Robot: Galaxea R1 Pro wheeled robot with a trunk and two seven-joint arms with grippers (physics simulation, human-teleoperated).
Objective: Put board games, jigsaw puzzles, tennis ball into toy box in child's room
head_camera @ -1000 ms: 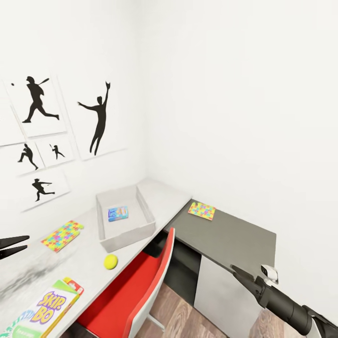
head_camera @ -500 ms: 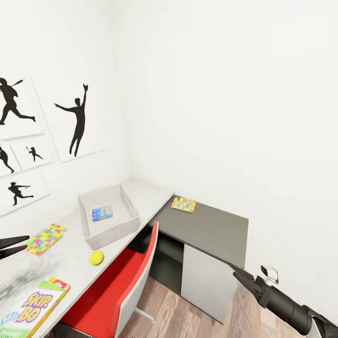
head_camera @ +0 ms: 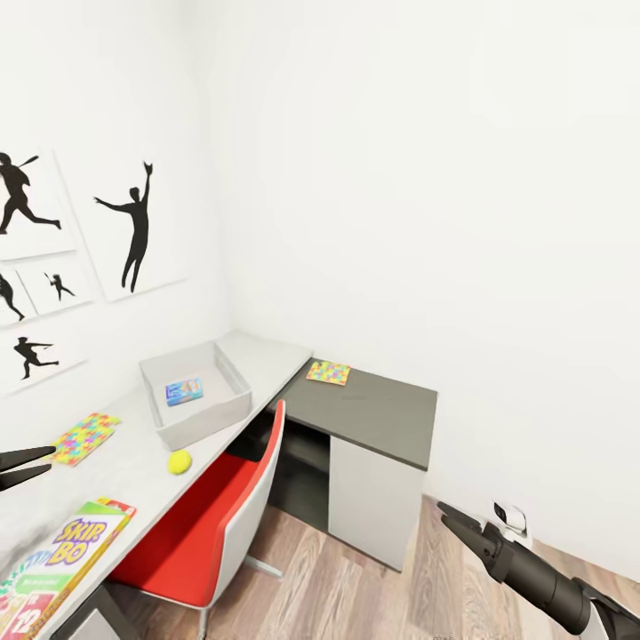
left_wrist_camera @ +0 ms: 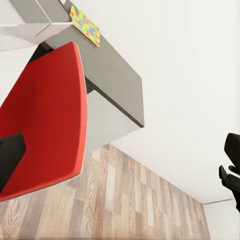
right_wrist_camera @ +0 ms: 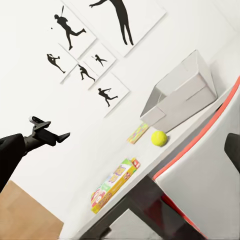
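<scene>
The toy box (head_camera: 192, 396) holds one blue game (head_camera: 183, 392); the ball (head_camera: 180, 461), two puzzles (head_camera: 84, 437) (head_camera: 328, 372) and the SKIP-BO game (head_camera: 76, 545) lie outside. Both grippers (head_camera: 20, 467) (head_camera: 458, 521) hang wide open, empty.

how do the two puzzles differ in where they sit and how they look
The left puzzle lies on the light table, past the ball from the toy box; the right puzzle lies on the dark cabinet, on the box's other side. The left one looks larger, being nearer the head camera, and sits near the left claw. Both are flat, multicoloured mosaic squares outside the box.
</scene>
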